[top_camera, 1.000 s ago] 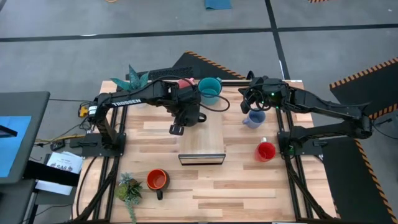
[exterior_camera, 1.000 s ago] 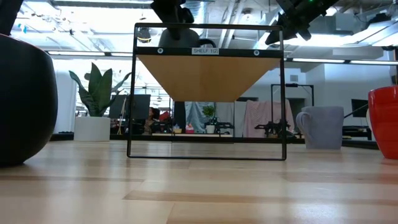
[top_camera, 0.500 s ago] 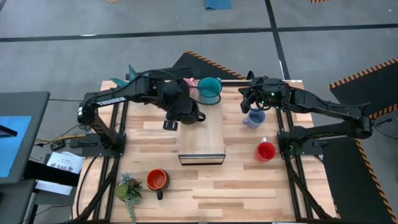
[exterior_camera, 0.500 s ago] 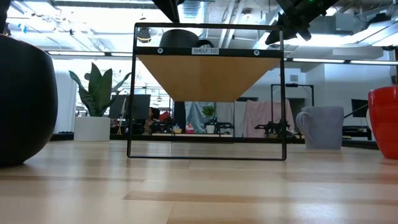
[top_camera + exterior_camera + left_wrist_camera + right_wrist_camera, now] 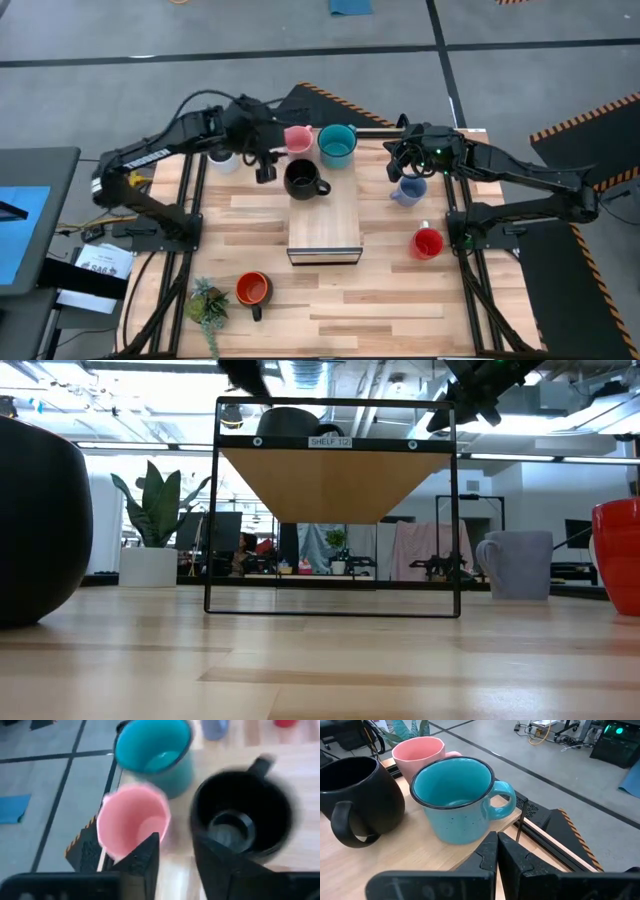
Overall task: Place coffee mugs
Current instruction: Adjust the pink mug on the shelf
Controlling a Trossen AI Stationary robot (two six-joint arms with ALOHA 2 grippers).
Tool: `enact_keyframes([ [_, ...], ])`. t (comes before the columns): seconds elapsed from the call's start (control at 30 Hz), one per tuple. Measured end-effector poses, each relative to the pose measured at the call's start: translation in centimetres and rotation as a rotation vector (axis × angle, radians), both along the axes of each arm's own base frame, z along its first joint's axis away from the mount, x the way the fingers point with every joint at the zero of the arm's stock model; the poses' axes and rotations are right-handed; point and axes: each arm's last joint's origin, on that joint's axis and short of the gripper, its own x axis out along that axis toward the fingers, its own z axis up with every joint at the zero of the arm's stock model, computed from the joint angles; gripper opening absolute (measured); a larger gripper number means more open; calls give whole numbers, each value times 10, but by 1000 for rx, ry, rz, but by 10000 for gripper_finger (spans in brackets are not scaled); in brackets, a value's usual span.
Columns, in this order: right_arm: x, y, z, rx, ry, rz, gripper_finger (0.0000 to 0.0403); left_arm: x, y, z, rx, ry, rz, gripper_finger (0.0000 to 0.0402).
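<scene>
Showing black mug [image 5: 303, 178] whole: high | low: upper part only

Pink mug [image 5: 297, 138], teal mug [image 5: 337, 144], glossy black mug [image 5: 303, 179]; pale blue mug [image 5: 407, 190] at three o'clock, red mug [image 5: 427, 243], orange mug [image 5: 252, 290] at seven.

black mug [image 5: 301, 179], pink mug [image 5: 297, 139] and teal mug [image 5: 337, 145] crowd the shelf [image 5: 324, 225] back; its front stands bare.

Left gripper [image 5: 264, 172] fingers apart; right gripper [image 5: 404, 160] pinched.
</scene>
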Motion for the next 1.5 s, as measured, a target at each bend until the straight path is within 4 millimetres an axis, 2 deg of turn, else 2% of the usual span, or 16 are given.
enact_keyframes([
  [0.1,0,0,0,0,0,0,33,-25,13,-40,4,-65,33,58],
  [0.17,0,0,0,-2,2,1,33,-42,17,-57,34,-169,49,22],
  [0.3,0,0,0,-2,2,1,33,-72,13,-70,143,-445,58,4],
  [0.4,0,0,0,-2,2,1,33,-81,15,-85,159,-521,87,1],
  [0.47,0,0,0,-2,1,1,33,-82,19,-98,101,-479,92,0],
  [0.6,0,0,0,-2,0,1,33,-71,29,-115,38,-425,91,0],
  [0.87,0,0,0,0,-1,0,33,-52,44,-128,45,-426,101,0],
  [1.5,0,0,0,-2,-3,0,33,-48,44,-131,-25,-450,64,0],
])
